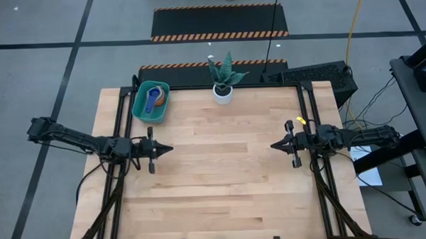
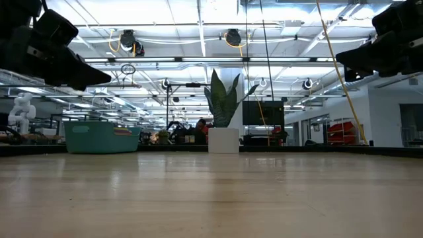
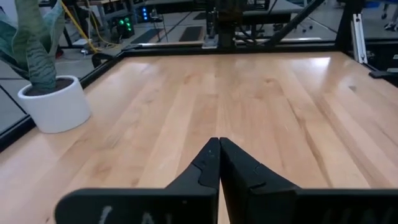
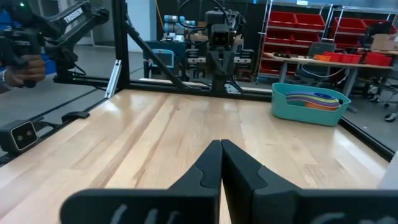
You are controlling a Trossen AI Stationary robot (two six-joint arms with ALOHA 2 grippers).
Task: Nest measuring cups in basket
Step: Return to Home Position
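The worktop (image 1: 222, 183) was pale wood planking in a dark frame. The basket (image 1: 137, 108) sat at its far left corner, and the cups (image 1: 154, 100) lay nested inside it, blue uppermost with orange showing beside; seen from the right wrist, the stack's coloured rims just cleared the basket's wall. Near the middle of the far edge stood a white pot (image 1: 223, 95) with a stiff striped plant (image 1: 227, 68), well apart from the basket.

The left hand (image 1: 170, 147) hung over the left side of the worktop, fingers pressed together and pointing inward; the right hand (image 1: 273, 145) faced it from the right side, likewise pressed together; both were raised above the wood and well apart from each other.

Beyond the far edge lay black mats (image 1: 219, 23) with orange-striped borders on a grey floor (image 1: 41, 76) crossed by dark lines; red shelves (image 4: 298, 37) stood in the room behind the basket, and strip lights (image 2: 198, 26) ran along the ceiling.
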